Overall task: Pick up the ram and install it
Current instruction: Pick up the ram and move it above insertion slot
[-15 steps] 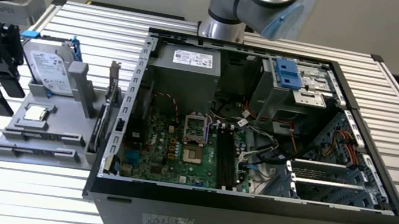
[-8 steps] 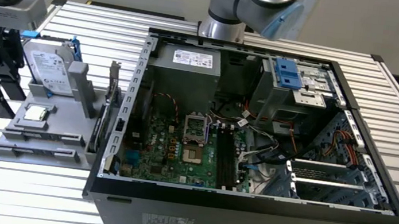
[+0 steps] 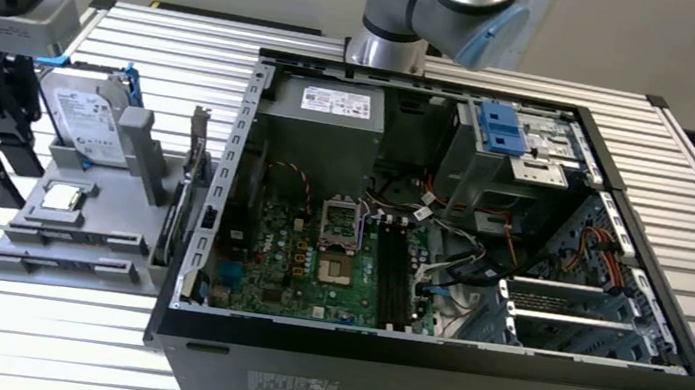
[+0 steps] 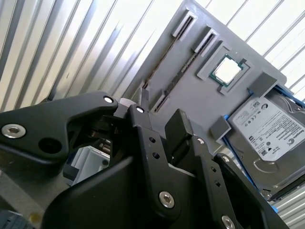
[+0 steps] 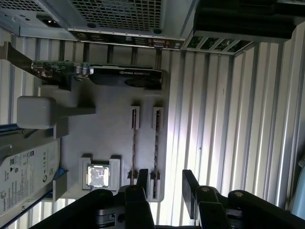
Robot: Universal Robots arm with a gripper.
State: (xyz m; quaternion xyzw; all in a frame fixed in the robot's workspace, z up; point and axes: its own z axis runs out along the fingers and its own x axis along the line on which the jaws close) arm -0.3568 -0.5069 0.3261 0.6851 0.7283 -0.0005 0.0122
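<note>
While hovering over the near end of the grey holder tray [image 5: 109, 109], holds the pincer [image 5: 167, 188] open and empty, spread wide enough, by the look of it, to straddle one stick. Just beyond its tips, meets the ram [image 5: 156, 148]: two thin sticks standing on edge, side by side, each caught at both ends in slotted blocks, probably so as to leave the long upper edge free for a grasp. Apparently not yet gripped or lifted. Beside the sticks, seats the square processor [image 5: 97, 175] in its own recess; farther on, props the hard drive [image 5: 26, 171] at the tray's edge and stands the graphics card [image 5: 124, 76] upright, close against the back of the computer case [image 5: 124, 14]. From the second wrist view, gives the rear of the pincer's links, with both sticks running off at a slant. From the exterior view, adds the opened case's inside: motherboard [image 3: 297, 269] lying flat, memory slots [image 3: 393, 282] beside the processor socket [image 3: 337, 272], well apart from the tray.
</note>
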